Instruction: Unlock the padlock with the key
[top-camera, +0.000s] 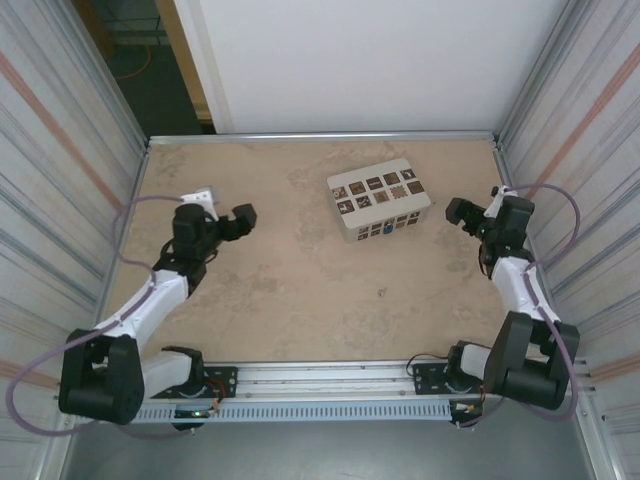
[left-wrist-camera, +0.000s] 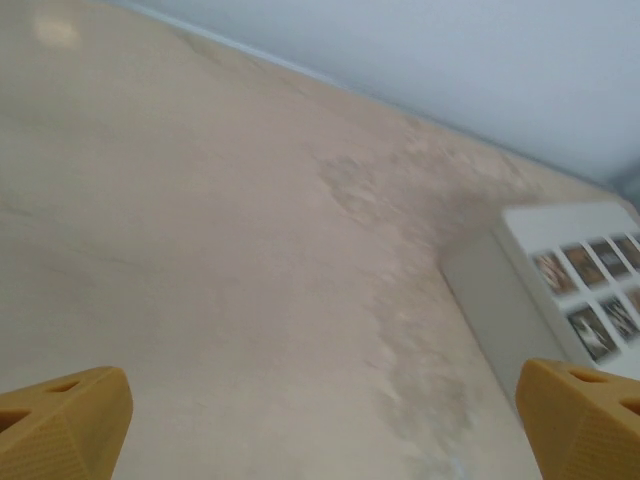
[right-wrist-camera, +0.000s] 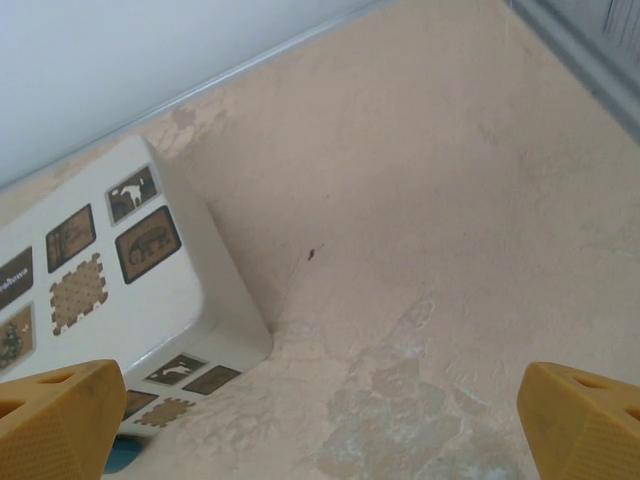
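The padlock (top-camera: 388, 229) is a tiny blue spot on the near face of a white box (top-camera: 380, 198) with brown patterned squares, right of the table's middle. In the right wrist view a sliver of the blue padlock (right-wrist-camera: 124, 455) peeks out at the bottom left, under the box (right-wrist-camera: 150, 300). My left gripper (top-camera: 242, 220) hovers open left of the box, and its yellow fingertips (left-wrist-camera: 60, 425) stand far apart over bare table. My right gripper (top-camera: 461, 213) is open just right of the box, with nothing between its fingertips (right-wrist-camera: 585, 425). The key is out of view.
The beige mottled table (top-camera: 300, 290) is fenced by corrugated metal walls (top-camera: 60, 160) left and right and a white panel (top-camera: 360, 60) at the back. A small dark speck (top-camera: 381, 291) lies in front of the box. A corner of the box (left-wrist-camera: 560, 290) shows in the left wrist view.
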